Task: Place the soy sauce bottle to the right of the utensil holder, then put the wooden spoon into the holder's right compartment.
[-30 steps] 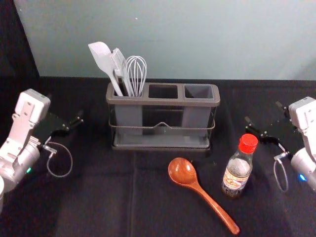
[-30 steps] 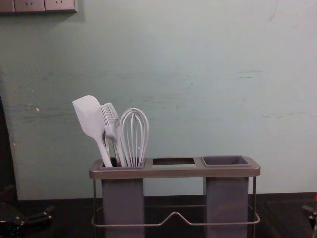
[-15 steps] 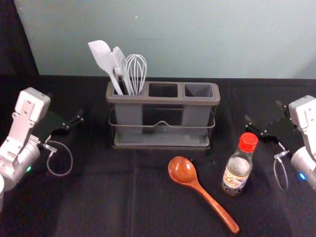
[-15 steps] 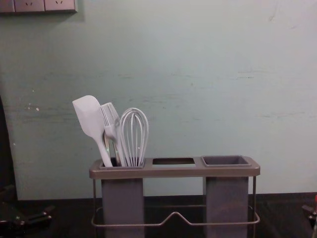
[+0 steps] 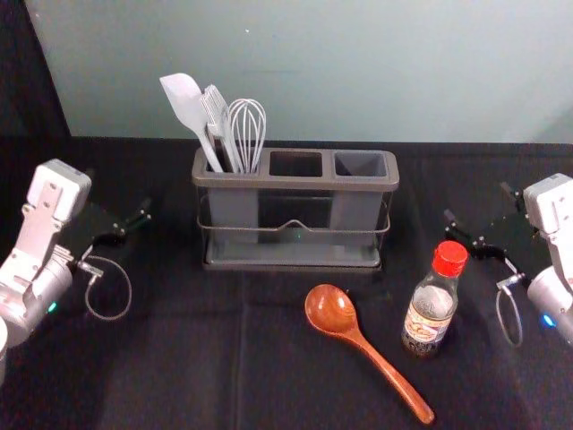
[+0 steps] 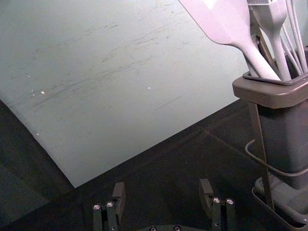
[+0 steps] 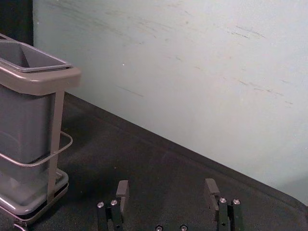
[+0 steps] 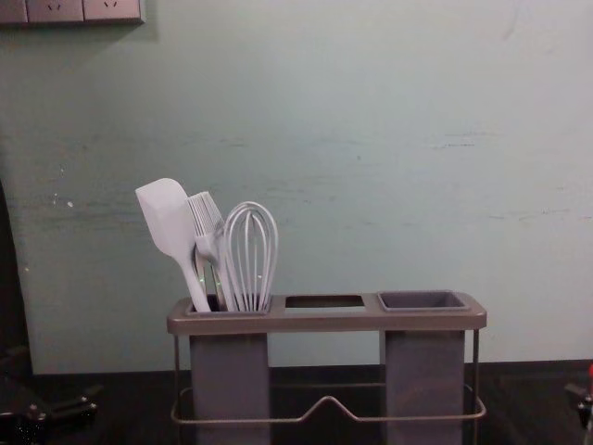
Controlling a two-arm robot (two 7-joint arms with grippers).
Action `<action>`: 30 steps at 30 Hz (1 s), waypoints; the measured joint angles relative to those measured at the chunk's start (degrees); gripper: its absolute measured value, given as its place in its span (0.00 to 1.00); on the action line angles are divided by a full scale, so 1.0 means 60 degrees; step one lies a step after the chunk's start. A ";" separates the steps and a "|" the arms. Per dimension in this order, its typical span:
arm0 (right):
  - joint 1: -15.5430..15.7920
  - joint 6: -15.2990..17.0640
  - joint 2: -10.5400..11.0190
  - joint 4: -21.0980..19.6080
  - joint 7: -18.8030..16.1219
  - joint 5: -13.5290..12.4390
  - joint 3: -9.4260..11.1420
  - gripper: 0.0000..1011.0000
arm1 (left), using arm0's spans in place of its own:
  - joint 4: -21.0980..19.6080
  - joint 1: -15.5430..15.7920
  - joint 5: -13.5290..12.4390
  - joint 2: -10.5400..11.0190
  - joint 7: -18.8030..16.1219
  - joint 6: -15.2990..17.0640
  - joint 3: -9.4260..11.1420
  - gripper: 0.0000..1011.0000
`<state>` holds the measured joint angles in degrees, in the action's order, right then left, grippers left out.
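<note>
The utensil holder [image 5: 295,184] stands upright at the back centre; its right compartment [image 5: 361,165] has nothing in it. In front of its right end, the soy sauce bottle [image 5: 431,309] with a red cap stands upright. The wooden spoon [image 5: 358,344] lies left of the bottle, bowl toward the holder. My left gripper [image 5: 121,197] is left of the holder, open and holding nothing, as the left gripper [image 6: 162,193] in its wrist view confirms. My right gripper [image 5: 477,202] is open behind and right of the bottle; the right wrist view shows the right gripper [image 7: 167,193] with nothing between its fingers.
A white spatula [image 5: 184,107], a brush [image 5: 218,118] and a whisk [image 5: 248,130] stand in the holder's left compartment. The wall [image 8: 371,167] rises behind the black-covered table [image 5: 179,358]. Cable loops hang beside both grippers.
</note>
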<state>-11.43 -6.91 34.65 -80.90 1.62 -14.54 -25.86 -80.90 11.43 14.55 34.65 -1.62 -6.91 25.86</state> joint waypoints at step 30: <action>0.0220 0.0034 0.0056 -0.0249 0.0010 0.0090 0.0169 0.99 | 0.0000 0.0000 0.0000 0.0000 0.0000 0.0000 0.0000 0.99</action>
<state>-10.11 -6.70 34.98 -82.39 1.68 -14.00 -24.84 -80.90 11.43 14.55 34.64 -1.62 -6.91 25.86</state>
